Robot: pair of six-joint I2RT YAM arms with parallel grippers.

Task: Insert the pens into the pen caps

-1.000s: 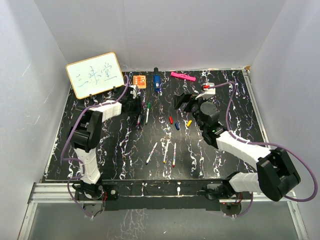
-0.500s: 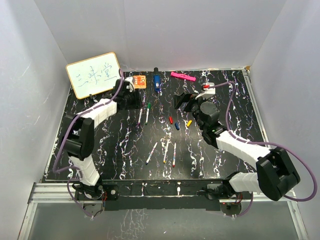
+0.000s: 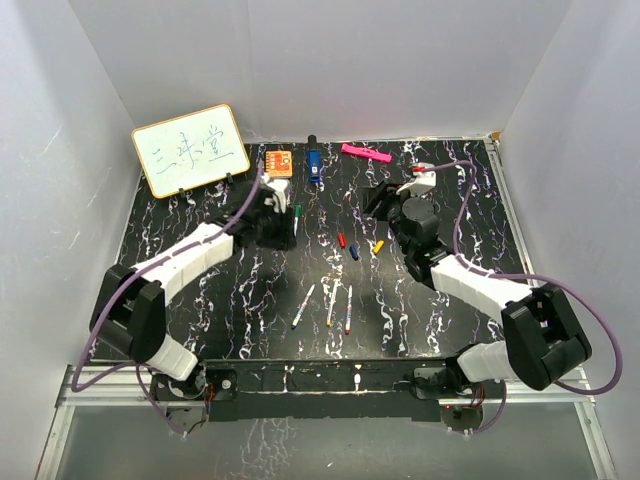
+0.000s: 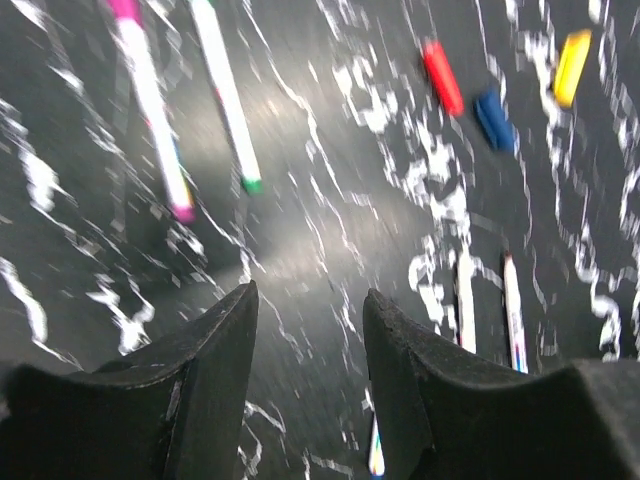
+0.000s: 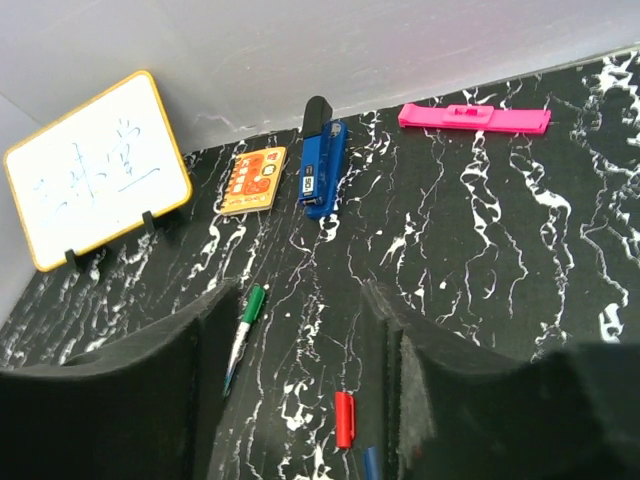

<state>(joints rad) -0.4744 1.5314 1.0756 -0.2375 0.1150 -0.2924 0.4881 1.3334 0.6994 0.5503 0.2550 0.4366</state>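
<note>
Two pens lie side by side at the far left: a purple-ended pen and a green-capped pen. My left gripper hovers just beside them, open, nothing between its fingers; it covers the purple pen in the top view. Three more pens lie nearer the front. Loose caps sit mid-table: red cap, blue cap, yellow cap. My right gripper hangs open above the caps.
A small whiteboard stands at the far left. Along the back lie an orange square block, a blue-and-black object and a flat pink bar. White walls close in three sides.
My left gripper has risen over the two far pens. The right gripper's jaws have narrowed.
</note>
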